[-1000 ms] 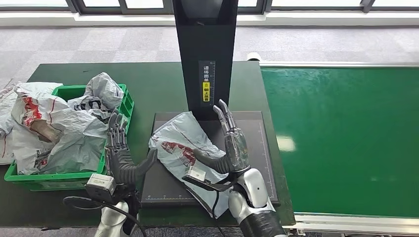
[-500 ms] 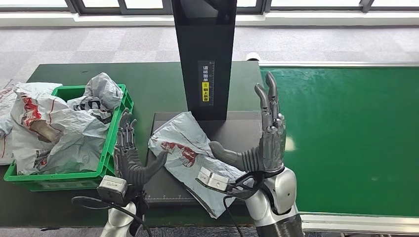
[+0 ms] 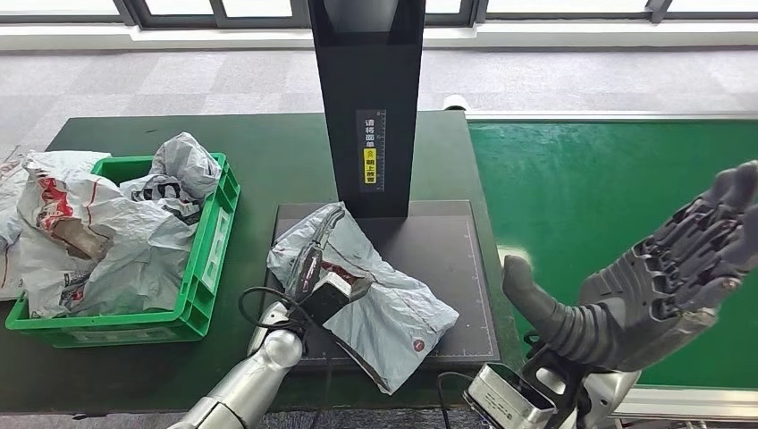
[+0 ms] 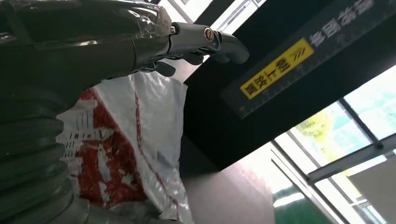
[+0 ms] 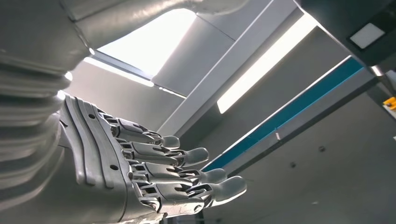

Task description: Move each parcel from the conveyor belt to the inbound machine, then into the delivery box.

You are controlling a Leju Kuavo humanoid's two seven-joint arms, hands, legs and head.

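A grey plastic parcel (image 3: 393, 308) with red print lies crumpled on the black plate (image 3: 438, 246) of the inbound machine, in front of its black column (image 3: 371, 89). My left hand (image 3: 315, 264) reaches over the parcel's left half, fingers stretched toward the column and hovering above the bag. The left wrist view shows those fingers (image 4: 196, 39) straight above the parcel (image 4: 116, 140), gripping nothing. My right hand (image 3: 661, 273) is raised over the near edge of the green conveyor belt (image 3: 590, 179), fingers apart and empty. The right wrist view shows it (image 5: 140, 172) against the ceiling.
A green crate (image 3: 207, 268) at the left is heaped with several grey parcels, some spilling over its left side. The dark green table (image 3: 268, 143) carries the crate and the machine. The belt runs along the right.
My left hand moved from beside the plate over the parcel. My right hand left the parcel and swung up and right over the belt's edge.
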